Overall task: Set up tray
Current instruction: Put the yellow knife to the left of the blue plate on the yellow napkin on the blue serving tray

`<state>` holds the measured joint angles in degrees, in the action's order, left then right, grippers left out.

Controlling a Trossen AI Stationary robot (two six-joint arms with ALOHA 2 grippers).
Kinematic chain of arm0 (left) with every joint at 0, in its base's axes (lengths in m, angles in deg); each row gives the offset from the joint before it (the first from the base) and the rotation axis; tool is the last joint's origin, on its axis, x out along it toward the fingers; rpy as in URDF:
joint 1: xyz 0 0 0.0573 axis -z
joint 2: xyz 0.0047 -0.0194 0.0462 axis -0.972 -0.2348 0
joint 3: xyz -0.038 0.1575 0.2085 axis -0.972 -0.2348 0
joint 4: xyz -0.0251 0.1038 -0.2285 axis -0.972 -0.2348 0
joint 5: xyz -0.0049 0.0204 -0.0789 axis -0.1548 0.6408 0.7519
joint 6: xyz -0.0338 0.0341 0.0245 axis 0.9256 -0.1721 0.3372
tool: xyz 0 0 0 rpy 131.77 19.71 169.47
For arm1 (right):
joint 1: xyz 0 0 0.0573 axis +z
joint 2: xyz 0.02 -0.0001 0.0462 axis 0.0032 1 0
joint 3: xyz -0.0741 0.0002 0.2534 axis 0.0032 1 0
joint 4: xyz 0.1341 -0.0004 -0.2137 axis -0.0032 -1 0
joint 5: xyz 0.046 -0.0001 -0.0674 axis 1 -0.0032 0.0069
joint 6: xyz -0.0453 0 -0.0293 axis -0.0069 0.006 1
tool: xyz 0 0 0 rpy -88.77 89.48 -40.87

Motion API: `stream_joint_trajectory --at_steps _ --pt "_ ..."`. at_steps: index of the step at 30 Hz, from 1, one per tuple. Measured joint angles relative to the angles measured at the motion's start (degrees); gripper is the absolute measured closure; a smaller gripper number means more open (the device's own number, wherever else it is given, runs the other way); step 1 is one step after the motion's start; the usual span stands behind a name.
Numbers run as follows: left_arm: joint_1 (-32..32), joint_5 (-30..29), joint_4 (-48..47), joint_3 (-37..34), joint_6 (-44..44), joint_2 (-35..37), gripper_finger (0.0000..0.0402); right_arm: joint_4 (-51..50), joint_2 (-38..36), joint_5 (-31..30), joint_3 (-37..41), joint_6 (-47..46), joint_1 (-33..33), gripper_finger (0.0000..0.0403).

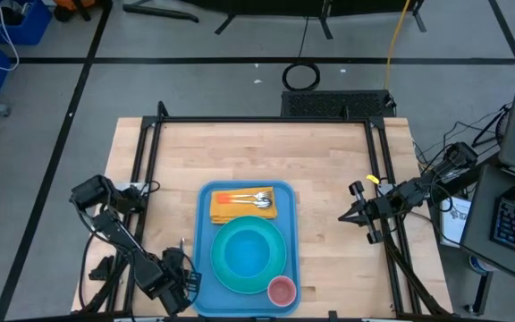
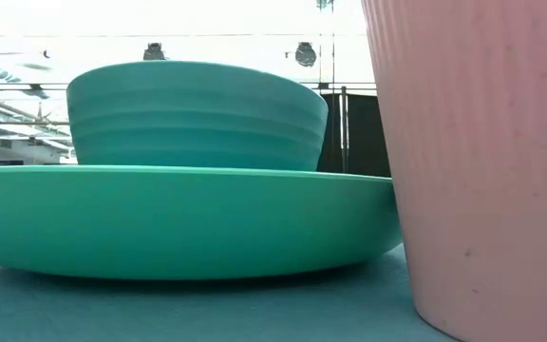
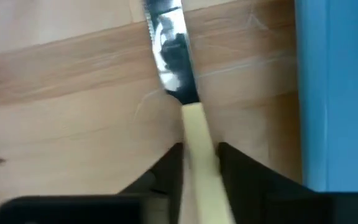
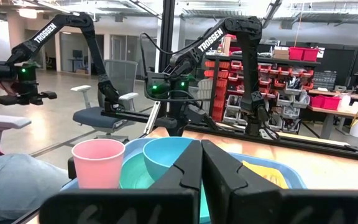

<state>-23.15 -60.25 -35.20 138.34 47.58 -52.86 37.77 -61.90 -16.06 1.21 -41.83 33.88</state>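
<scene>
On the pale wooden table [image 1: 320, 170] I see my left tool [image 3: 199, 158] pinching a cream-handled steel knife [image 3: 182, 93] beside the large blue plastic tray [image 1: 206, 268], its long axis parallel to the tray's edge; right tool [image 4: 201, 163] pressed together, idle.

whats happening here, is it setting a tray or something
Yes, a two-armed robot is setting up a blue tray. On it already are a folded yellow napkin with cutlery on top, a turquoise plate with a bowl on it, and a pink cup. The left gripper is down at the table beside the tray's left edge, its fingers either side of a yellow-handled knife lying on the wood. The right gripper waits shut to the tray's right.
</scene>
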Motion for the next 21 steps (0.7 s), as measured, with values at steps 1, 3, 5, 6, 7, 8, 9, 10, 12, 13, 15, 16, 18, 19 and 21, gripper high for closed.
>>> stream_joint_trajectory --at_steps 1,3,5,6,7,8,9,10,12,13,15,16,18,19,21 --pt "0.0 -0.1 0.0 0.0 -0.4 0.0 0.0313 0.0 0.0 0.0 0.0 0.0 0.0 0.0403" --pt "0.0 -0.3 0.1 0.0 -1.2 0.0 0.0348 0.0 0.0 0.0 0.0 0.0 0.0 0.0403" --pt "0.0 -0.8 0.1 0.0 -1.8 0.0 0.0356 0.0 0.0 0.0 0.0 0.0 0.0 0.0403" --pt "0.0 -1.1 0.1 0.0 -1.9 0.0 0.0356 0.0 0.0 0.0 0.0 0.0 0.0 0.0403" --pt "0.0 -1.2 -0.1 0.0 -1.9 -0.1 0.0356 0.0 0.0 0.0 0.0 0.0 0.0 0.0403" --pt "0.0 -1.3 -0.2 0.0 -1.9 -0.1 0.0356 0.0 0.0 0.0 0.0 0.0 0.0 0.0403" --pt "0.0 -1.2 -0.5 0.0 -2.0 -0.1 0.0356 0.0 0.0 0.0 0.0 0.0 0.0 0.0403" --pt "0.0 -1.1 -0.7 0.0 -2.1 -0.1 0.0356 0.0 0.0 0.0 0.0 0.0 0.0 0.0403" --pt "0.1 -1.1 -1.0 0.0 -2.3 -0.1 0.0356 0.0 0.0 0.0 0.0 0.0 0.0 0.0403" --pt "0.3 -1.4 -1.2 0.0 -2.3 -0.1 0.0356 0.0 0.0 0.0 0.0 0.0 0.0 0.0403" --pt "0.6 -2.0 -1.3 0.0 -2.6 -0.1 0.0356 0.0 0.0 0.0 0.0 0.0 0.0 0.0403" --pt "0.6 -2.0 -1.3 0.0 -3.0 -0.1 0.0356 0.0 0.0 0.0 0.0 0.0 0.0 0.0403" --pt "0.8 -2.1 -1.5 0.0 -3.1 -0.1 0.0356 0.0 0.0 0.0 0.0 0.0 0.0 0.0403" --pt "0.9 -2.2 -1.6 0.0 -2.9 -0.1 0.0356 0.0 0.0 0.0 0.0 0.0 0.0 0.0403" --pt "0.9 -2.1 -2.3 0.1 -2.6 0.0 0.0356 0.0 0.0 0.0 0.0 0.0 0.0 0.0403"
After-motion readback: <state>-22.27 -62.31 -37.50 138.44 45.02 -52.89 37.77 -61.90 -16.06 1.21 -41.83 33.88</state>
